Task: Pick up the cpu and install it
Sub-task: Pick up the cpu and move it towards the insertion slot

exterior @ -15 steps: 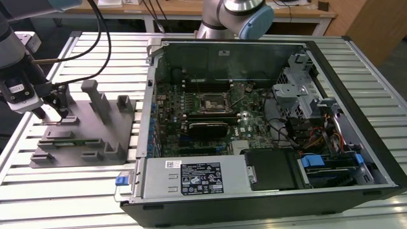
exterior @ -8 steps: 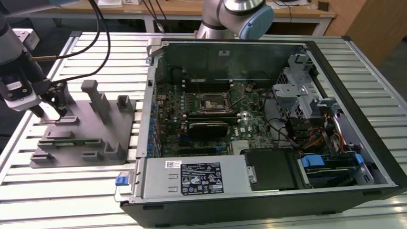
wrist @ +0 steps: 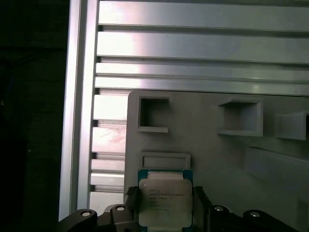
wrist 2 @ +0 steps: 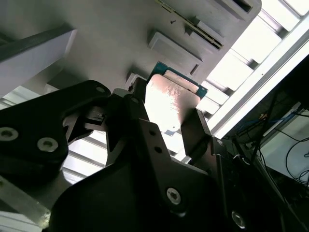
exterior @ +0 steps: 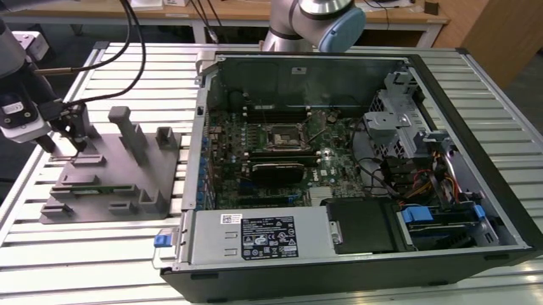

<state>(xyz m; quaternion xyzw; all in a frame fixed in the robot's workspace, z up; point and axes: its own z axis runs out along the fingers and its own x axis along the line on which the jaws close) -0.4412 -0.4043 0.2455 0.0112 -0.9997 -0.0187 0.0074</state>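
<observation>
Now the gripper (wrist: 166,194) clamps the cpu (wrist: 165,205) by opposite edges. The socket (exterior: 281,136) lies near the exterior view's middle.

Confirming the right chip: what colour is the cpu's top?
Silver-grey, with a green border; the cpu shows best in the first wrist view.

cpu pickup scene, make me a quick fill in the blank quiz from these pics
1. The pincer is shut on the ___.
2. It is over the grey ___ at the exterior view's left.
3. The open computer case lies at the exterior view's ___.

Missing words: cpu; tray; right.
</observation>
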